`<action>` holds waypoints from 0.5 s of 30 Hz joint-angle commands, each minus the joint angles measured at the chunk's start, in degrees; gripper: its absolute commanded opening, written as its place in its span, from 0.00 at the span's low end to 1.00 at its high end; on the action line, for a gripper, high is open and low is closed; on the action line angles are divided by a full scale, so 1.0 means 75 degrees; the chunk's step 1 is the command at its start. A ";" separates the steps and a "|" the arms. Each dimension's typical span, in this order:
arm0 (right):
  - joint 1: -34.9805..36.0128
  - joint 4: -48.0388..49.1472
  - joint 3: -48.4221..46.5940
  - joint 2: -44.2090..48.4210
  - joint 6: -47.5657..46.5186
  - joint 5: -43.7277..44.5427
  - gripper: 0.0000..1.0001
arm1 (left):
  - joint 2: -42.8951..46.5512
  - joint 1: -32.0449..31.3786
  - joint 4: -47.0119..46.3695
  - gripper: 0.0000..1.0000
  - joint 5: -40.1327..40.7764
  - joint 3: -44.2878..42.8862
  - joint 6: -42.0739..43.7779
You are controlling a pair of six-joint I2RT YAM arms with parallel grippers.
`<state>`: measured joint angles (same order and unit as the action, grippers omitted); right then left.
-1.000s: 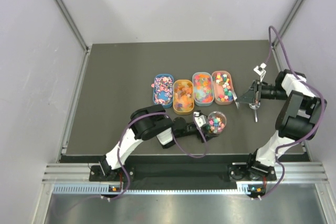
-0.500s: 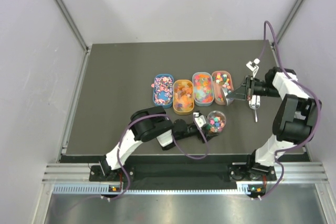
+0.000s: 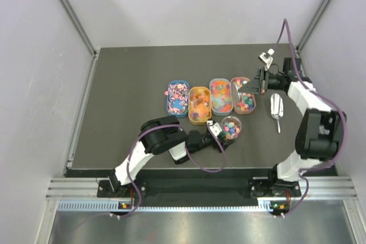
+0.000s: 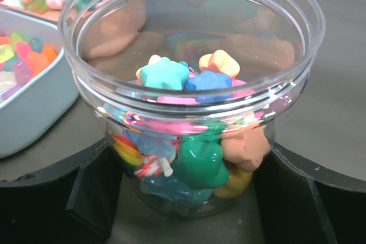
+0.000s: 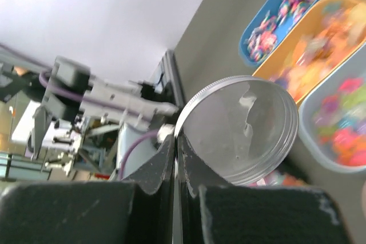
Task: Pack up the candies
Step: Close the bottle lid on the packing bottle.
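The candies fill four oval trays: blue (image 3: pixel 178 96), orange (image 3: pixel 199 105), grey (image 3: pixel 220 96) and pink (image 3: pixel 242 95). More candies (image 4: pixel 200 164) sit in a clear round jar (image 3: pixel 231 127) in front of the trays. My left gripper (image 3: pixel 222 134) is closed on the jar's lower body. In the left wrist view the jar (image 4: pixel 194 92) fills the gap between the two black fingers (image 4: pixel 86 192). My right gripper (image 3: pixel 255 82) is shut on the rim of the silver lid (image 5: pixel 240 130) and holds it tilted in the air over the pink tray's far end.
A silver metal scoop (image 3: pixel 276 107) lies on the dark table (image 3: pixel 131 84) right of the pink tray, free of both grippers. Grey walls and metal rails enclose the table on the left, right and back.
My right arm has swung left and away with the lid, from over the scoop to above the pink tray. The left gripper has nudged the jar slightly towards the trays.
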<state>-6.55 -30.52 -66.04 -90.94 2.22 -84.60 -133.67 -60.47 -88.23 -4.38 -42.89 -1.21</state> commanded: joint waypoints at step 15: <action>0.0100 0.2918 -0.0620 -0.1412 0.1948 -0.1131 0.00 | -0.1314 0.0281 0.1685 0.00 0.1640 0.0645 -0.0060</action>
<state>-6.24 -18.50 -74.59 -110.63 9.02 -83.88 -133.88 -60.53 -88.20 -0.86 -43.03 -1.41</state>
